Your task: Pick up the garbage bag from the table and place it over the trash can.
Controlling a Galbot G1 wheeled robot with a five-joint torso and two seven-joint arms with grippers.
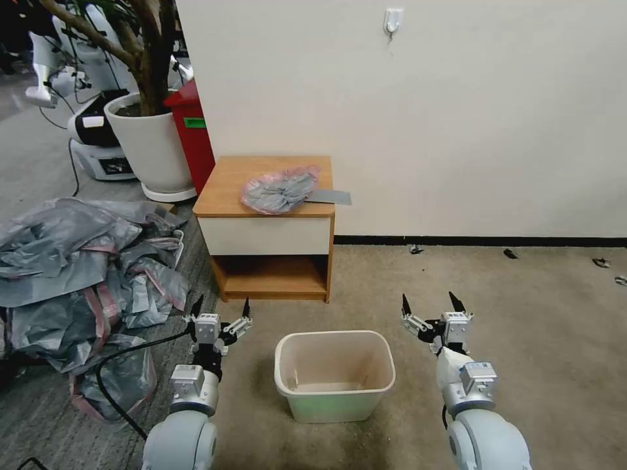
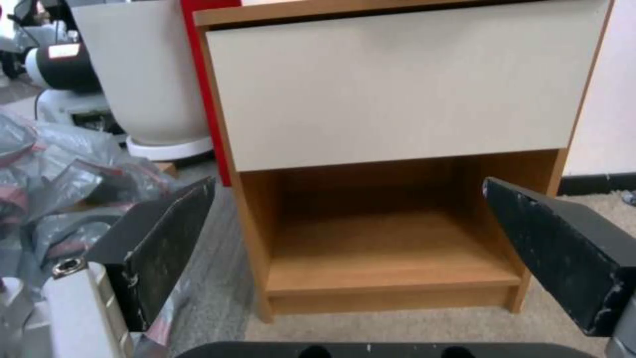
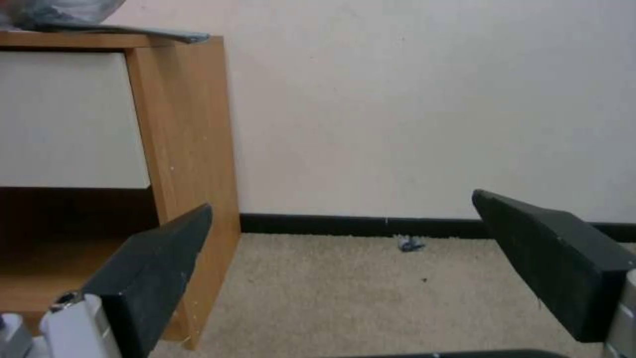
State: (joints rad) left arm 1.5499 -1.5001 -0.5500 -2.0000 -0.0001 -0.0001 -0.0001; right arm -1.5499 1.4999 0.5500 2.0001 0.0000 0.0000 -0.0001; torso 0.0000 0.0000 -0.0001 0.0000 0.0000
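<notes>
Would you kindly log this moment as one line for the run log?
garbage bag: on table | trash can: unlined, on floor | left gripper: open, empty | right gripper: open, empty

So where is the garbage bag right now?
In the head view the garbage bag lies crumpled on the table, toward its right front corner, beyond the trash can on the floor.
</notes>
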